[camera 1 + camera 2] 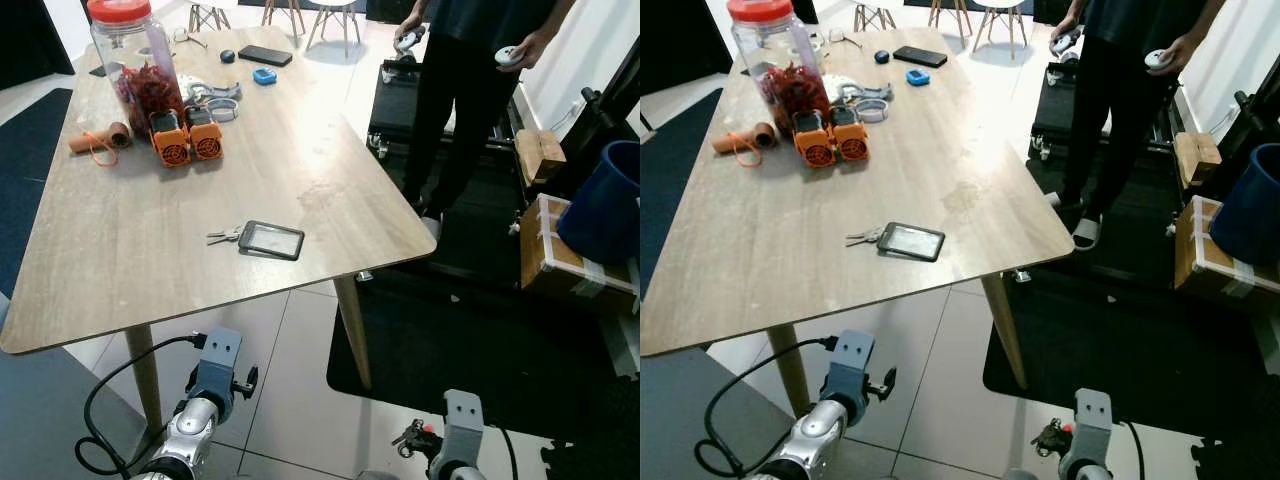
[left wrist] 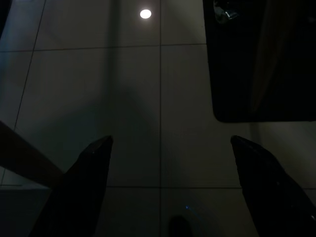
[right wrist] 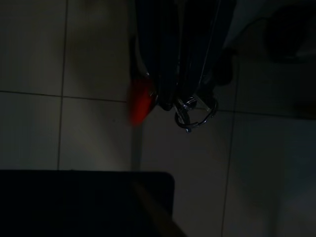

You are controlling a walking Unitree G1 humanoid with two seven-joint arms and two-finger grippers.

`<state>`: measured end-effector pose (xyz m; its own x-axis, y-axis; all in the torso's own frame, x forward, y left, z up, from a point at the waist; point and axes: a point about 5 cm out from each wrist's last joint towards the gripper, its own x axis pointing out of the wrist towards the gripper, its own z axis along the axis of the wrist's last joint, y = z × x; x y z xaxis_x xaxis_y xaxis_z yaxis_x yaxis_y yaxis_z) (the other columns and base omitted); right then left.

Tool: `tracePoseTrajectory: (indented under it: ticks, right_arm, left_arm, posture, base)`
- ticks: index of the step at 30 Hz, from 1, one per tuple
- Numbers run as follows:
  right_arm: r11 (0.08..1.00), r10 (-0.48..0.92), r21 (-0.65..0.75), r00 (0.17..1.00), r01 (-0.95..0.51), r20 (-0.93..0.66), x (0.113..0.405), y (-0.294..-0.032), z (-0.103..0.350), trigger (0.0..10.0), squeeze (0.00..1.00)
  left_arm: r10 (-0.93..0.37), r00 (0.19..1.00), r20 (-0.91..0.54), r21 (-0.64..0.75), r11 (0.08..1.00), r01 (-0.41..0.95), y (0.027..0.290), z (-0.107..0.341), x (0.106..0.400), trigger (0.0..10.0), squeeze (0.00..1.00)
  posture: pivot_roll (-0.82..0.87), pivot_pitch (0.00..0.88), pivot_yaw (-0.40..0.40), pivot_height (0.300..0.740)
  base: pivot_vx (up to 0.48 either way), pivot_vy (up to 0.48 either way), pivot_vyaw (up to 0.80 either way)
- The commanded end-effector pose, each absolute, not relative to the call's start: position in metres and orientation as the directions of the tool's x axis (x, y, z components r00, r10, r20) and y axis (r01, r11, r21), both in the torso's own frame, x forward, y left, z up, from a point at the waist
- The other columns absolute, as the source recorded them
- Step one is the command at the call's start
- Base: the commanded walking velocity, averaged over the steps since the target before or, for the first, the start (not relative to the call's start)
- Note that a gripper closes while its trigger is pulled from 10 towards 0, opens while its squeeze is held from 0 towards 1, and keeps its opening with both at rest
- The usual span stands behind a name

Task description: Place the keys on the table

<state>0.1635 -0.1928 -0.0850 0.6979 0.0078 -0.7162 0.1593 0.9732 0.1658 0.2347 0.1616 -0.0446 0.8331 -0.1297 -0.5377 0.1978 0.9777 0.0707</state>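
Keys (image 3: 193, 111) with a red tag hang pinched in the right claw (image 3: 177, 98); left claw (image 2: 170, 148) spread.

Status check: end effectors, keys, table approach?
Right end effector shut on silver key ring with red tag, low over floor tiles. Left end effector open, idle. Light wooden table ahead; badge holder with keys near front edge.

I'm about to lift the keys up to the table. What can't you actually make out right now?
- Right pincer: shut on the keys; the right wrist view is too dark to count them or see the grip.
- Red tag beside them: blurred.
- Keys already on the table: too small to detail.
- Person: cut off by the top edge.
- Left pincer: open, dim floor beyond.
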Motion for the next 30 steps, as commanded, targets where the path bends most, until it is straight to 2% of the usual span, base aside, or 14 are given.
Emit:
tracePoseTrajectory:
  ticks: [1, 14, 30]
  right_arm:
    - [0.973, -0.005, 0.156, 0.689, 0.171, -0.724, 0.1594, -0.1950, -0.0865, 10.0, 0.00]
    - [0.989, 0.041, 0.130, 0.695, 0.076, -0.718, 0.1618, -0.1888, -0.0856, 10.0, 0.00]
    - [0.990, 0.047, 0.126, 0.694, 0.064, -0.718, 0.1637, -0.1881, -0.0851, 10.0, 0.00]
  left_arm:
    - [-0.131, 0.820, -0.557, 0.079, 0.975, 0.209, 0.1616, -0.0472, 0.2322, 10.0, 0.00]
    - [-0.137, 0.821, -0.555, 0.080, 0.973, 0.216, 0.1607, -0.0478, 0.2308, 10.0, 0.00]
    - [-0.126, 0.825, -0.551, 0.080, 0.976, 0.202, 0.1610, -0.0473, 0.2315, 10.0, 0.00]
  posture:
    - [0.04, 0.053, 0.007, 0.740]
    - [0.03, 0.055, 0.004, 0.740]
    - [0.04, 0.066, -0.003, 0.740]
  base:
    - [0.000, 0.000, 0.00]
    - [0.000, 0.000, 0.07]
    - [0.000, 0.000, 0.80]
